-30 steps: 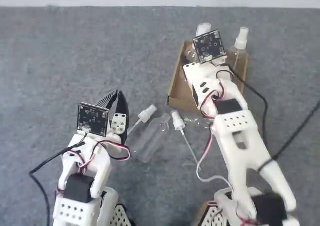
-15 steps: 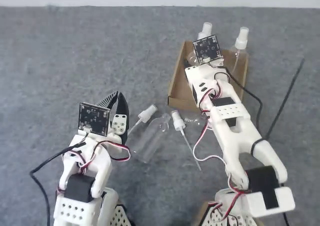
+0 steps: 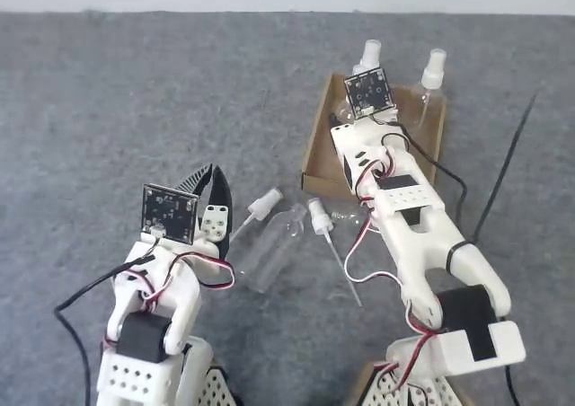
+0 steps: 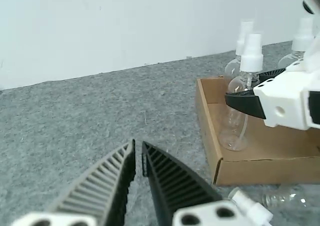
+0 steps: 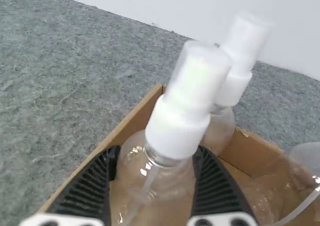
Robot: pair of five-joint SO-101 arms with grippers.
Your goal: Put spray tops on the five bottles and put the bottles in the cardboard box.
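Note:
My right gripper (image 5: 156,158) is shut on a clear bottle (image 5: 165,171) with a white spray top (image 5: 187,96), held upright inside the cardboard box (image 3: 314,159). The left wrist view has that bottle (image 4: 234,123) standing near the box's (image 4: 260,172) near-left corner. Two more capped bottles (image 3: 367,52) (image 3: 432,72) stand at the box's far side. On the grey mat, an uncapped bottle (image 3: 274,240) lies between two loose spray tops (image 3: 263,204) (image 3: 321,218). My left gripper (image 4: 139,153) is shut on nothing, well above the mat and left of them.
A second clear bottle (image 3: 348,216) seems to lie by the box's front edge, next to the right arm. A thin black cable (image 3: 503,168) rises to the right of the box. A pale wall backs the mat.
The right arm has stretched and dropped lower over the box, with its wrist shifting slightly toward the box's front. The left arm has not moved.

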